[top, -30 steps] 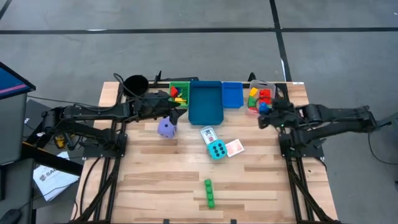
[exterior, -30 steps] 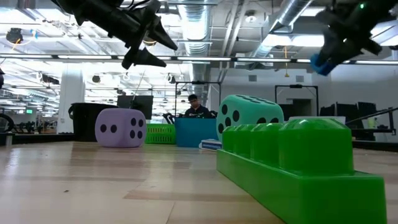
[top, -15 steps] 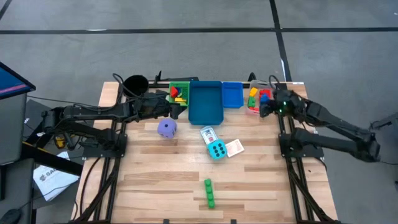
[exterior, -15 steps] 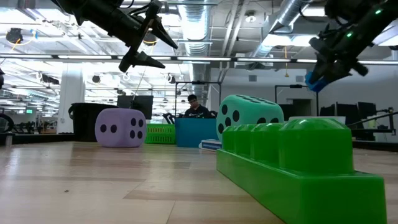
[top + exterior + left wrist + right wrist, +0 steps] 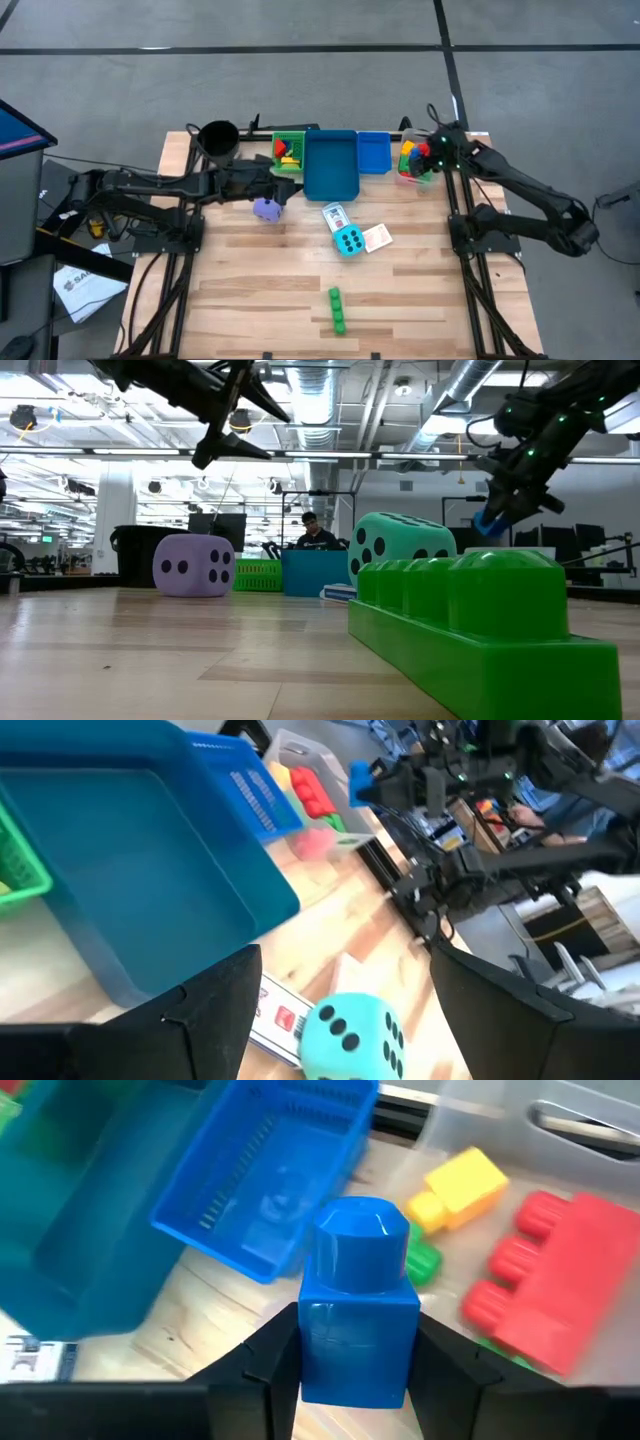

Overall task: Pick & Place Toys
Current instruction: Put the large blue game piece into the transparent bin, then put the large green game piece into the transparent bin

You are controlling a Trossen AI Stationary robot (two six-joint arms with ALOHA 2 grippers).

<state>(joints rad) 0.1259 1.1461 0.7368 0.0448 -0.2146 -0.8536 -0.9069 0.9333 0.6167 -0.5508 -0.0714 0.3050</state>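
Observation:
My right gripper (image 5: 428,157) is shut on a small blue brick (image 5: 358,1305), also seen in the low view (image 5: 488,520). It hangs above the near-left edge of the clear bin (image 5: 414,172) at the far right. That bin holds red (image 5: 560,1295), yellow (image 5: 460,1185) and green bricks. My left gripper (image 5: 287,190) stands open in the air, just above and beside the purple die (image 5: 265,209). The cyan dotted die (image 5: 348,240) rests on the table between two playing cards (image 5: 335,215). A green brick (image 5: 337,309) lies near the front edge. My right gripper pinches the blue brick's body by two opposite sides (image 5: 312,1335) between its two fingers. The fingers slant down from the table's right and near side. The brick's stud (image 5: 360,1230) points away from the fingers. The brick is lifted clear, over the bin's edge.
Along the far edge stand a black cup (image 5: 218,137), a green bin (image 5: 290,139) with bricks, a large blue bin (image 5: 330,165) and a small blue bin (image 5: 373,152). A person shows in the room beyond the table (image 5: 310,532). Bare wood lies at the front left.
My right gripper has swung toward the far edge and down with the blue brick, from beside the clear bin to over its edge. My left gripper has shifted a little toward the near edge, over the purple die, and rolled about its own axis, staying open.

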